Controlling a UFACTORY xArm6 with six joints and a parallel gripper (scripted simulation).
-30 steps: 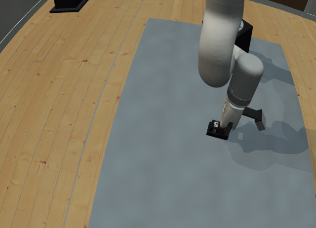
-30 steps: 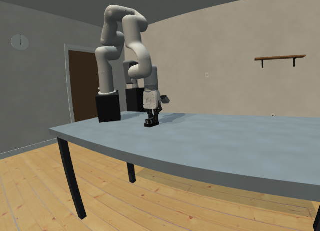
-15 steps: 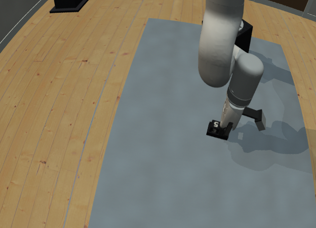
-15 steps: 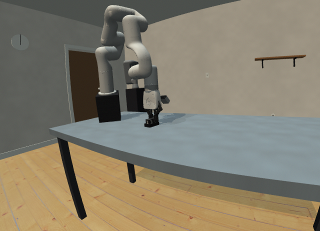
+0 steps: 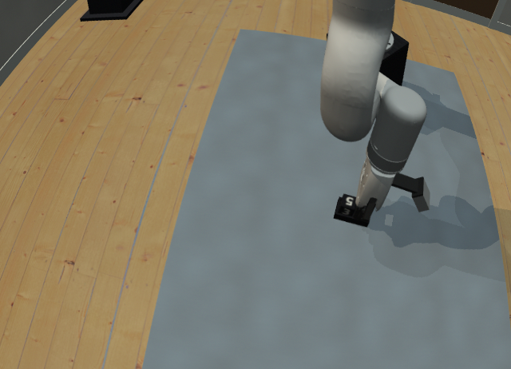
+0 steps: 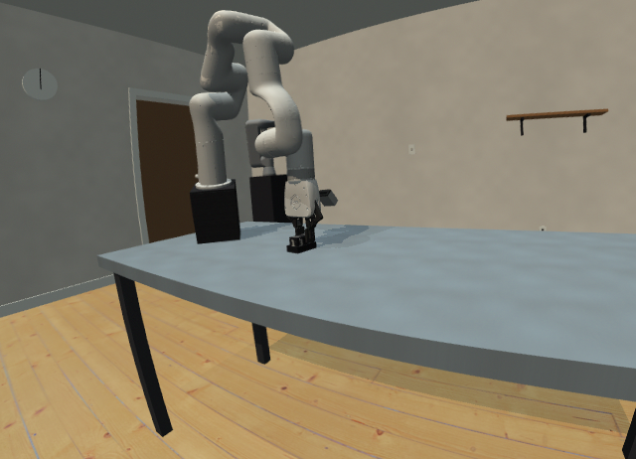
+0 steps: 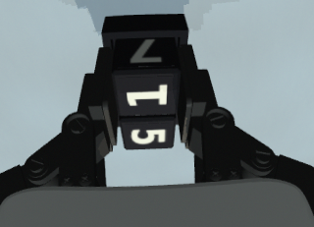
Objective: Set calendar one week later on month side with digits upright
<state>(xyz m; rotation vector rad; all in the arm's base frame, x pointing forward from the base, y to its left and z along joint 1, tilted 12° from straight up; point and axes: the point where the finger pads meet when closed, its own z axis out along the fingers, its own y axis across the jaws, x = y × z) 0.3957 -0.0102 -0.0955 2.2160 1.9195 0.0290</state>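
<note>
The black tray [image 5: 344, 219] [image 6: 300, 249] [image 7: 145, 26] looks flat on the table. A black cube with a white 5 on top [image 5: 349, 200] [image 7: 147, 135] stands in its left part in the top view; a dim 3 shows on its front. The other cube [image 7: 147, 95] has a white 1 on top and a grey 7 on its end face. It sits beside the 5 cube, tops nearly level. Both top digits lie sideways in the wrist view. My gripper [image 5: 364, 211] [image 6: 303, 236] [image 7: 145, 67] is shut on the 1 cube, a finger on either side. The month's name is not visible.
The blue-grey table [image 5: 255, 253] [image 6: 436, 274] surrounds the tray. The arm's black base block [image 6: 217, 216] stands at the back left in the exterior view, with another black block [image 6: 266, 198] behind it. The wrist camera housing [image 5: 418, 192] sticks out beside the gripper.
</note>
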